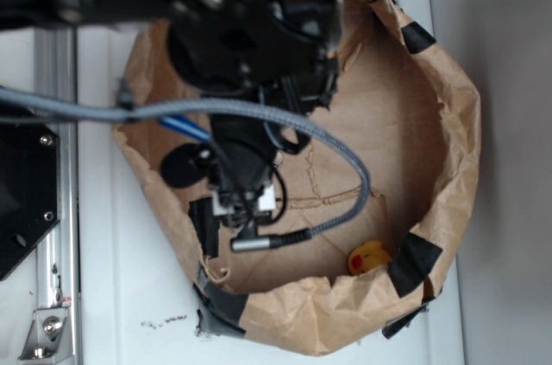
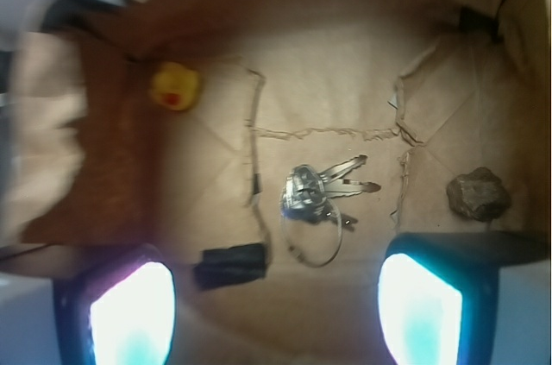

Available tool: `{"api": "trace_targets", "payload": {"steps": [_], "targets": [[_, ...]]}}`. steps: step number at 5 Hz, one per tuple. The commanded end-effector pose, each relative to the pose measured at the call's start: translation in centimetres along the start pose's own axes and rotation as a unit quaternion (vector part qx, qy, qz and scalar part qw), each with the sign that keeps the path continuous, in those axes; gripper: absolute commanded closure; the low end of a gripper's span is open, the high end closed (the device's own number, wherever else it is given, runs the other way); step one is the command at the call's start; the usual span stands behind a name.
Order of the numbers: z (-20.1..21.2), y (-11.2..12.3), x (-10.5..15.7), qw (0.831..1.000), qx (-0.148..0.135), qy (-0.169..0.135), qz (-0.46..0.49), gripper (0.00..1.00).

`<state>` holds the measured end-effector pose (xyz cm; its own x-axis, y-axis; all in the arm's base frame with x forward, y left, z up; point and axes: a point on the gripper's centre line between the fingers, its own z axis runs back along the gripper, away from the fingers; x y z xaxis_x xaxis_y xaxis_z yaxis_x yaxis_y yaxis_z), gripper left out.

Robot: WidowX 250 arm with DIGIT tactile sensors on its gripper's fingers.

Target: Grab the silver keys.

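Over the brown paper bag (image 1: 448, 123), exterior view: black arm and gripper (image 1: 246, 210) hang inside it, grey cable (image 1: 345, 166) looping across; fingers hidden, spread can't be told here. Yellow toy (image 1: 369, 257) near the bag's lower wall. Keys not visible.

Wrist view: gripper (image 2: 276, 313) spread wide, both glowing pads (image 2: 418, 309) apart, holding nothing. Silver keys (image 2: 323, 188) lie fanned on the bag floor between and just above the pads. Brown rock (image 2: 479, 192) right, yellow toy upper left, small black piece (image 2: 228, 266) lower left.

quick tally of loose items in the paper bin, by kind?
silver keys (bunch on a ring): 1
yellow toy: 1
brown rock: 1
Total: 3
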<state>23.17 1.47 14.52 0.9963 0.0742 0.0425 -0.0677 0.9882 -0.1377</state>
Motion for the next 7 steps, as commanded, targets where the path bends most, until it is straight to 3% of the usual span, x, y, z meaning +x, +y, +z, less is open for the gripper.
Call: {"api": "trace_targets", "payload": {"steps": [1, 6, 7], "targets": [[-4.5, 2.5, -1.0, 1.000, 0.016, -0.017, -0.012, 0.00], [-4.9, 3.0, -0.8, 0.999, 0.024, -0.022, -0.003, 0.00], [-7.2, 4.5, -0.1, 1.000, 0.024, -0.014, -0.003, 0.00]]}}
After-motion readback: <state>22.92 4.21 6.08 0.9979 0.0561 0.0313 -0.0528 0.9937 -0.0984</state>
